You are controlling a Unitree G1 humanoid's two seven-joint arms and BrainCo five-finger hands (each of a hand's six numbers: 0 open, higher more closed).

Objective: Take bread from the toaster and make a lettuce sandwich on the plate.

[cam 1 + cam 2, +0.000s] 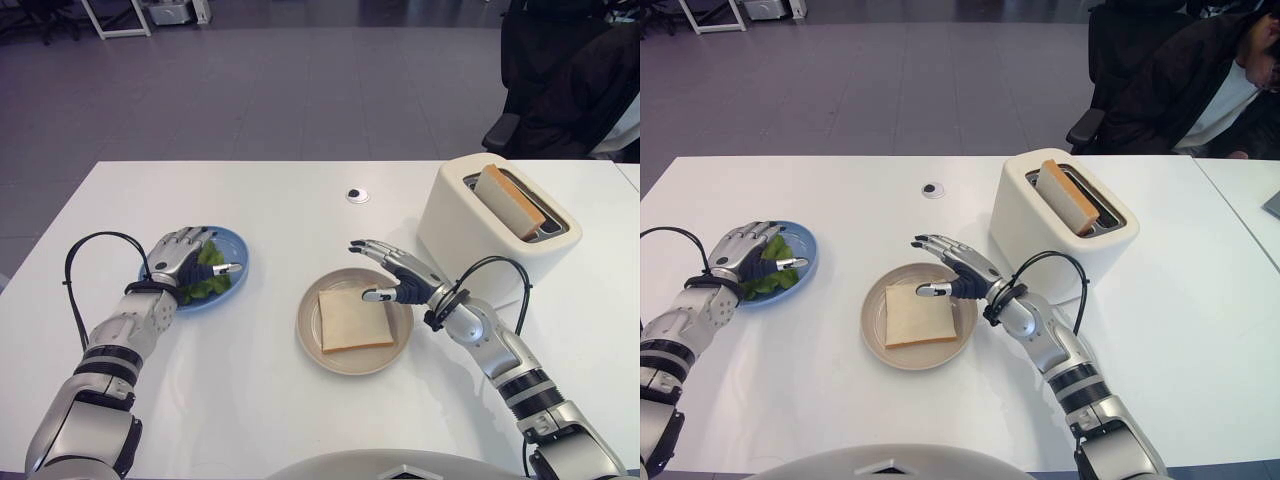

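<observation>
Evidently the fingers [188, 242] of the left hand [178, 264] are spread open over the lettuce [208, 287], with the leaves lying in the blue dish [240, 252]. The right hand [405, 276] hovers, fingers spread and holding nothing, just above the plate's [350, 366] right rim, where one bread slice [352, 320] lies flat.

The lettuce pickup looks to be the step in hand. Next, the clump must lift clear of the dish and travel right onto that slice.

The clump seems to run far-to-near under the palm. A second slice [508, 200] stands tilted in the toaster [462, 240], its length along the slot, far-left to near-right.
</observation>
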